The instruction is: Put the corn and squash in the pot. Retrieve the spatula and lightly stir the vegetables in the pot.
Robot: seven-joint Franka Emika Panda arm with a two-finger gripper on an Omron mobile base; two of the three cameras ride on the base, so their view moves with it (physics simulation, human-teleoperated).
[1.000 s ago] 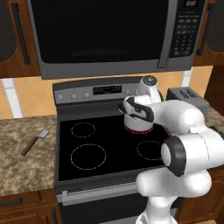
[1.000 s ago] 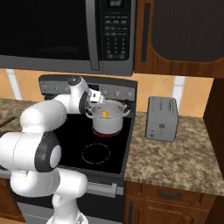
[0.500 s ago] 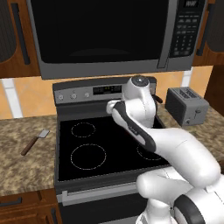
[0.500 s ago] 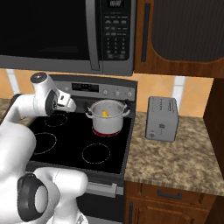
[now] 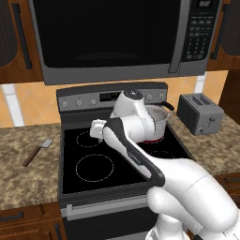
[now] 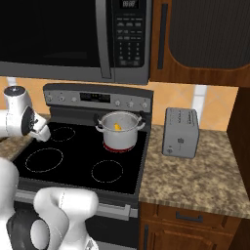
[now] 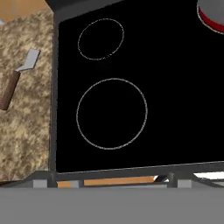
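Already something yellow lies in the pot (image 6: 119, 136) (corn or squash, unclear); the spatula (image 5: 36, 152) waits untouched on the bench's left side, fingers (image 5: 96, 131) wide apart and empty.

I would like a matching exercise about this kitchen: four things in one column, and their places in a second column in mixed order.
Things:
1. pot
2. spatula
3. toaster
4. microwave

Places:
A. on the counter left of the stove
B. above the stove
C. on a back burner
D. on the counter right of the stove

Pairs: 1-C, 2-A, 3-D, 4-B
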